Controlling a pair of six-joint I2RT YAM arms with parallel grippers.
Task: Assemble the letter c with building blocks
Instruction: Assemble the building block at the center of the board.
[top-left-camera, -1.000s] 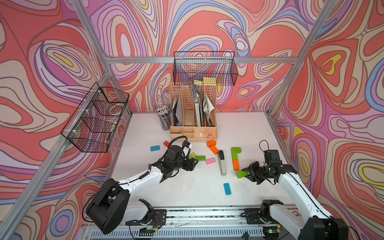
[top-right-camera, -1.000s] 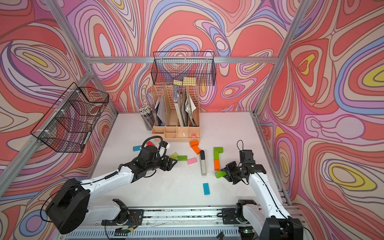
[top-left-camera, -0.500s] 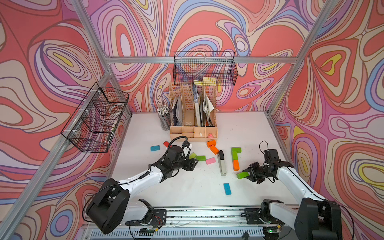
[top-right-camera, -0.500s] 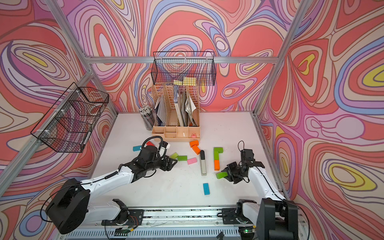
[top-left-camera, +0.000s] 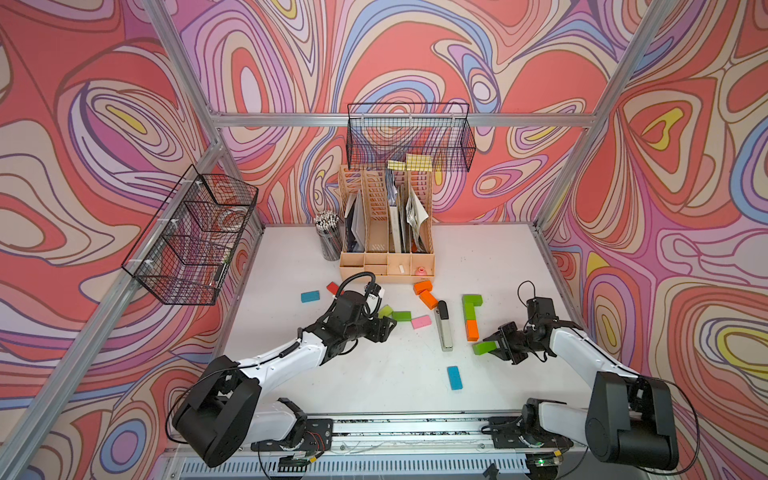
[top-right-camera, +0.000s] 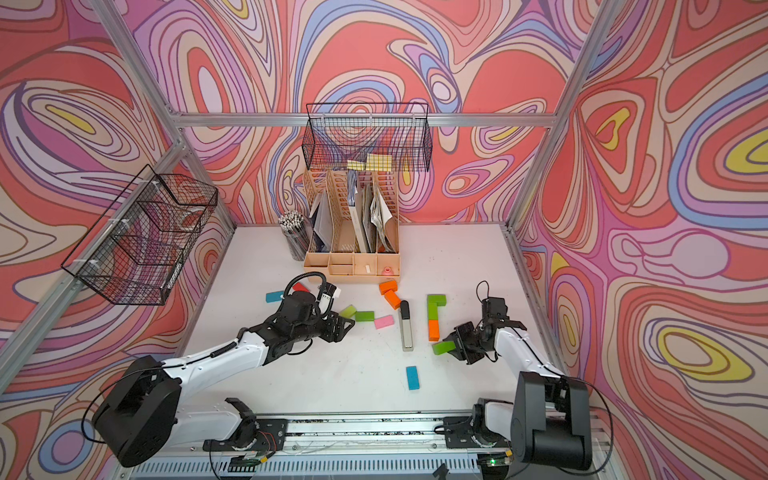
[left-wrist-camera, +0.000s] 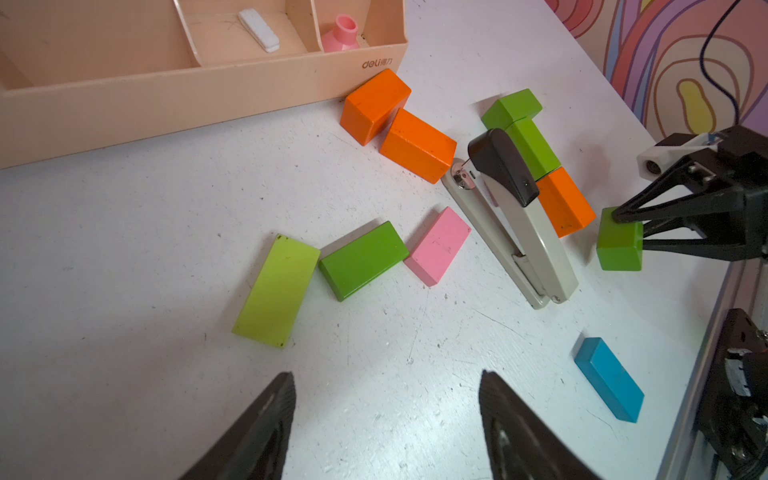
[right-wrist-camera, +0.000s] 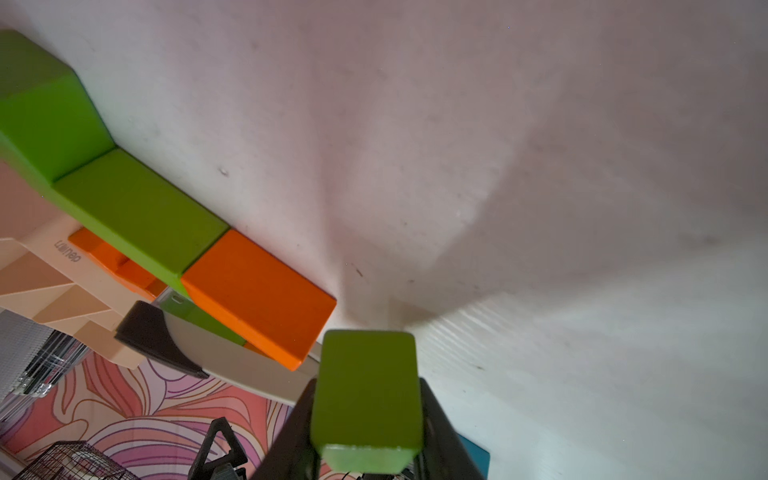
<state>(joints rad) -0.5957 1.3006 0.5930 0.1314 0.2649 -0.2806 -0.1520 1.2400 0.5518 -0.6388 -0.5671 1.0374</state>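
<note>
Left end effector (left-wrist-camera: 386, 376) is hovering over the worktop (top-left-camera: 374, 374) w/ jaws standing wide, nothing btwn them, near the lime block (left-wrist-camera: 276, 289), green block (left-wrist-camera: 363, 259) and pink block (left-wrist-camera: 438, 246). Stapler (top-left-camera: 444, 328) is lying next. Right of it the letter c (top-left-camera: 470, 309) is sitting part-built: two green bricks + orange brick (top-left-camera: 472, 329). Right end effector (top-left-camera: 496, 347) is gripping a green brick (top-left-camera: 484, 347), just beside the orange end.
</note>
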